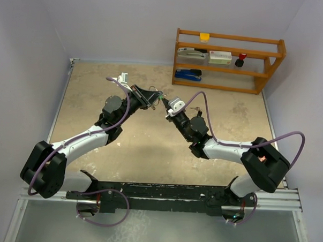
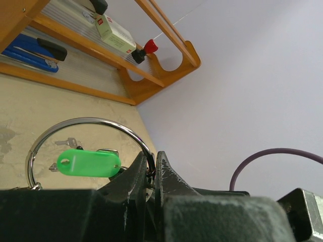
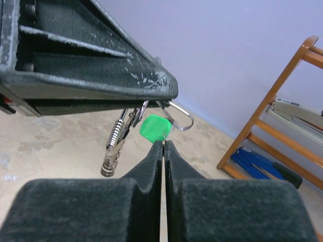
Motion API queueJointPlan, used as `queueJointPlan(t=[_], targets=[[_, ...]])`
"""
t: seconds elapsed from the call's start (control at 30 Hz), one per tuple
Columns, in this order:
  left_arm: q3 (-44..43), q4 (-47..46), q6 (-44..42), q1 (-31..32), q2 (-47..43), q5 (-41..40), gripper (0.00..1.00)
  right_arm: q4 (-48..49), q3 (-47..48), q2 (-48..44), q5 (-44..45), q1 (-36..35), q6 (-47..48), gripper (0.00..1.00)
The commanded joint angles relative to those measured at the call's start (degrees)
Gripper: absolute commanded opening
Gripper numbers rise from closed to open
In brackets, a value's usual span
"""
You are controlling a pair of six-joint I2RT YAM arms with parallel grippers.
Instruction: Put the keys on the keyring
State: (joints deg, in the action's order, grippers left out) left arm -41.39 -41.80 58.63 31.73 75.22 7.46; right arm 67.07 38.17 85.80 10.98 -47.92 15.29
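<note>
My left gripper (image 1: 151,99) is shut on the thin silver keyring (image 2: 91,121) and holds it above the table, its fingertips (image 2: 139,169) pinching the wire. A silver clasp (image 3: 113,146) hangs from the ring. My right gripper (image 1: 167,108) meets it from the right. It is shut on the blade of the green-headed key (image 3: 154,128), whose head sits against the ring, inside its loop in the left wrist view (image 2: 88,164). A small loose silver key (image 2: 66,142) lies on the table behind. A black-headed key is partly visible on the table by my right arm.
A wooden shelf (image 1: 228,59) stands at the back right with a blue stapler (image 1: 187,74), a white box (image 1: 220,56), a red-and-black item (image 1: 240,60) and a yellow item (image 1: 205,36). Small metal bits (image 1: 196,107) lie on the beige table (image 1: 98,86) right of the grippers.
</note>
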Motion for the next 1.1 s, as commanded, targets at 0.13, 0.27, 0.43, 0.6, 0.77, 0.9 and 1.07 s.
queueJointPlan(t=[0.13,0.27,0.43,0.6,0.77,0.9,1.07], targets=[[-1.75,-3.7,-1.6,0.39,-0.9,-1.31,0.0,13.39,-2.37,1.3,0.27,0.11,1.68,0.0],[-1.67,-4.34,-1.51,0.42,-0.53,-1.25,0.0,14.13,-2.49,1.22,0.44,0.06,0.6,0.0],[-1.42,-5.49,-1.18,0.44,0.08,-1.23,0.0,13.66,-1.91,0.95,0.14,0.0,-0.85,0.0],[-1.5,-6.14,-0.98,0.51,0.73,-1.15,0.0,13.42,-1.31,0.86,-0.17,-0.14,-2.72,0.0],[-1.44,-6.71,-0.98,0.72,1.07,-1.14,0.0,13.92,-0.89,0.93,0.12,-0.39,-3.64,0.0],[-1.37,-6.89,-1.06,0.88,1.37,-1.14,0.0,14.35,-0.44,1.25,0.34,-0.54,-4.5,0.0],[-1.34,-7.09,-1.06,1.05,1.53,-1.21,0.0,14.95,0.1,1.89,0.83,-0.6,-5.07,0.0]])
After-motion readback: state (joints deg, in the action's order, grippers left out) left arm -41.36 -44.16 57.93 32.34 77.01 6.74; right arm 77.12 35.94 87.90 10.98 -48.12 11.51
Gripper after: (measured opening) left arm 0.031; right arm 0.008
